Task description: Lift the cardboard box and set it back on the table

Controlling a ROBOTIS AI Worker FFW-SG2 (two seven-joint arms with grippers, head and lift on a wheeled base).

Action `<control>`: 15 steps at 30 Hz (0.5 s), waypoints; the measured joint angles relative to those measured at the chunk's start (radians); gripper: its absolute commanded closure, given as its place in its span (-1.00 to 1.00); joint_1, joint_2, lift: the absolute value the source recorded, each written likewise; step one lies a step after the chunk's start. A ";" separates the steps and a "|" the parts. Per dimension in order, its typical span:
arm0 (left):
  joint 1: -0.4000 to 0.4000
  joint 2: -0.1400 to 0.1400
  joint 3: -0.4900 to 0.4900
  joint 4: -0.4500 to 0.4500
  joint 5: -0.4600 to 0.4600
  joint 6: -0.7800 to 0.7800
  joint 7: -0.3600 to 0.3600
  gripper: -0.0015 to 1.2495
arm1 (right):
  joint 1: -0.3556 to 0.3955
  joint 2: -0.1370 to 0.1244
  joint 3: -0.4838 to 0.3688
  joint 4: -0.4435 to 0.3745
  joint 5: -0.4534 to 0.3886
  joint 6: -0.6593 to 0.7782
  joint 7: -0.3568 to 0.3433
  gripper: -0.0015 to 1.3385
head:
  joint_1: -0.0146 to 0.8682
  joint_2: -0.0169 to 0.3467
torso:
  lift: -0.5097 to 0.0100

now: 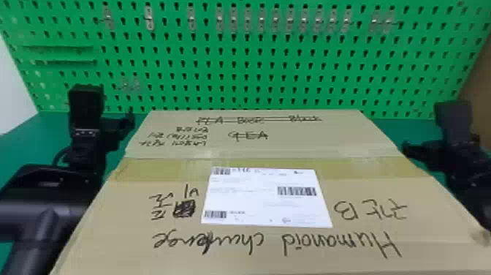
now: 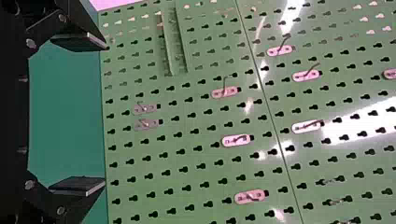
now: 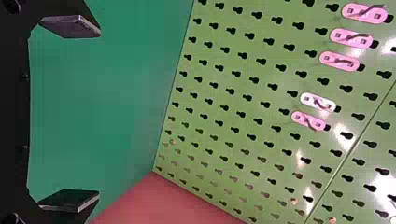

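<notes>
Head view: a large, tan, rectangular cardboard box with a white paper label is sitting between the black jointed left arm and the black jointed right arm, in front of a green perforated metal pegboard. The green flat table is showing beside it; whether the box is resting there or hanging between the arms I am unable to tell, nor whether either arm is touching its sides. Left wrist view: the left gripper, with two flat black fingers, is standing released, its jaws well apart and holding nothing. Right wrist view: the right gripper, likewise black and flat-fingered, is also standing wide, with nothing between its jaws. Risk notes: with neither gripper pinching cardboard, any hold is presumably depending on side pressure from the arms. Too little squeeze could be letting the box slide down; too much could be bowing its walls. Uneven pressure or height would likely be tilting or twisting it. If contact is falling toward the far end, the near end may be sagging. Forward drift could be driving the far edge into the pegboard, and releasing before the whole base is seated could be dropping one edge hard.
</notes>
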 measured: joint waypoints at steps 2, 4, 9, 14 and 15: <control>0.000 0.003 -0.001 -0.002 0.000 0.001 -0.001 -0.60 | 0.001 -0.001 -0.001 -0.002 0.000 0.002 0.000 -0.87 | 0.32 -0.61 | 0.26; -0.002 0.006 -0.002 -0.004 0.000 0.004 -0.001 -0.61 | 0.001 -0.002 -0.002 -0.003 0.000 0.003 0.000 -0.87 | 0.32 -0.61 | 0.26; -0.004 0.010 -0.005 -0.008 -0.001 0.007 -0.001 -0.61 | 0.001 -0.003 -0.003 -0.005 0.000 0.005 0.000 -0.87 | 0.32 -0.61 | 0.26; -0.005 0.017 -0.011 -0.012 -0.002 0.012 -0.001 -0.60 | 0.001 -0.005 -0.006 -0.010 0.002 0.005 0.000 -0.87 | 0.32 -0.61 | 0.26; -0.005 0.019 -0.012 -0.014 -0.003 0.014 -0.001 -0.60 | 0.001 -0.006 -0.008 -0.012 0.002 0.005 0.000 -0.87 | 0.32 -0.61 | 0.26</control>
